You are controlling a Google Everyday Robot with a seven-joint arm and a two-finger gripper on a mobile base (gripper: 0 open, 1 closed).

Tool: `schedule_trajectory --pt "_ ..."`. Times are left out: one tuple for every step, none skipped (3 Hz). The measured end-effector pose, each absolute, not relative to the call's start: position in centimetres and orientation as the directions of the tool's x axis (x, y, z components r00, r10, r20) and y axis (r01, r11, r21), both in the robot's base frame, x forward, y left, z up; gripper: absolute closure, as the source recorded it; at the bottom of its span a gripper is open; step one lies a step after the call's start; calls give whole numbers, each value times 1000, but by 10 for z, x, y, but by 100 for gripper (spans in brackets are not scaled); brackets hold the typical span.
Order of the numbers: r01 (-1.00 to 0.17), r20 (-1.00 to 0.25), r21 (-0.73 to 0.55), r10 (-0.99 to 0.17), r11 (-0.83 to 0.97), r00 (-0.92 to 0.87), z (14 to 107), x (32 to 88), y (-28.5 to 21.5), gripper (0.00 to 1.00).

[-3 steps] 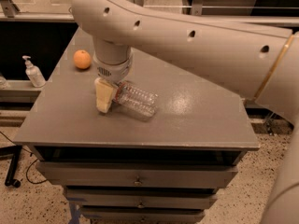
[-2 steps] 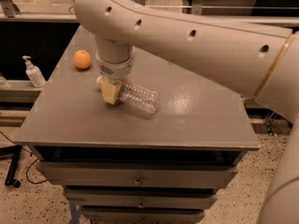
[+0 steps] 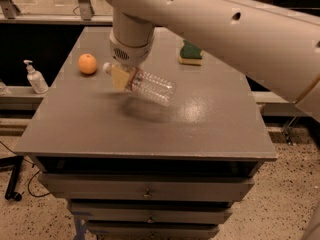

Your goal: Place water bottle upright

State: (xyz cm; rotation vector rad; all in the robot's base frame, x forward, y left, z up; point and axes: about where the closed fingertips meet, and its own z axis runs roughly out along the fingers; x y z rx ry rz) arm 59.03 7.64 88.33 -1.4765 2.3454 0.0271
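Observation:
The water bottle (image 3: 150,86) is a clear ribbed plastic bottle with a white cap at its upper left end and a red label band. It is held off the grey table (image 3: 100,124), tilted with the cap end higher, casting a shadow below. My gripper (image 3: 122,76) hangs from the big white arm and is shut on the bottle near its neck; one yellowish finger pad (image 3: 119,77) shows in front of the bottle.
An orange (image 3: 87,63) sits on the table left of the gripper. A green and yellow sponge (image 3: 191,53) lies at the back right. A small white pump-dispenser bottle (image 3: 35,77) stands on a ledge beyond the table's left edge. Drawers are below the tabletop.
The bottle lay on the table under the gripper; now it is lifted clear of the surface in the gripper, tilted with the cap end up.

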Motion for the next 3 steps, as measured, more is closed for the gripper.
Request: schedule_trajectory --pt "-888 -441 -160 -836 432 -327 922 596 72 100" --pt "-910 -585 -131 -772 393 -249 955 602 62 100" --pt "-932 -716 -104 -677 348 -173 978 601 49 100"
